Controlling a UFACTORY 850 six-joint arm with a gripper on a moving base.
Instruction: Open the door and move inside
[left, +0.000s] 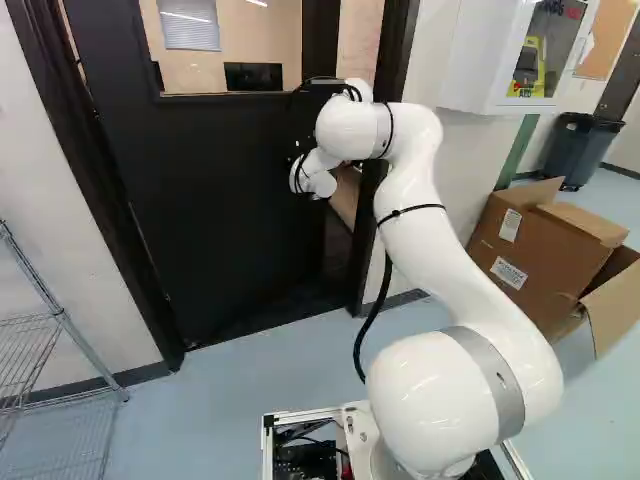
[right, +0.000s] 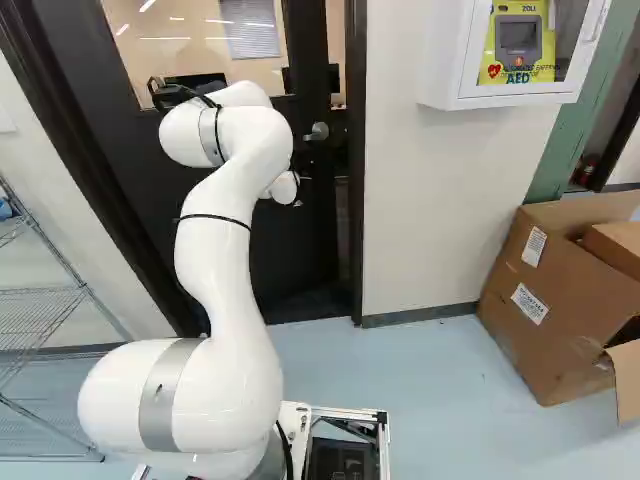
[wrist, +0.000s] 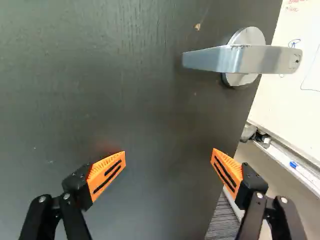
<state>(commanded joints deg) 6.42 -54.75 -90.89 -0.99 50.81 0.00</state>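
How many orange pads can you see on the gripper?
2, on my open gripper: one orange pad by the edge of the door, the other orange pad farther in from that edge.

the dark door (right: 240, 215) blocks the way straight ahead of the arm (left: 405, 200); it stands ajar, leaving a narrow upright gap between its free edge and the door frame (right: 356, 200). the handle (wrist: 240, 59) juts from the door near that edge, ahead of the fingers (wrist: 107, 172), off to one side. the fingers stand wide apart, with open air between them and the door's flat face behind. past the edge, a whiteboard (wrist: 295, 95) and its ledge (wrist: 300, 172) bound the view through the gap. a wire rack (left: 60, 315) stands left of the doorway; wall (right: 420, 220) and a cardboard box (right: 545, 300) lie right. bare floor (right: 420, 390) runs between arm and doorway.
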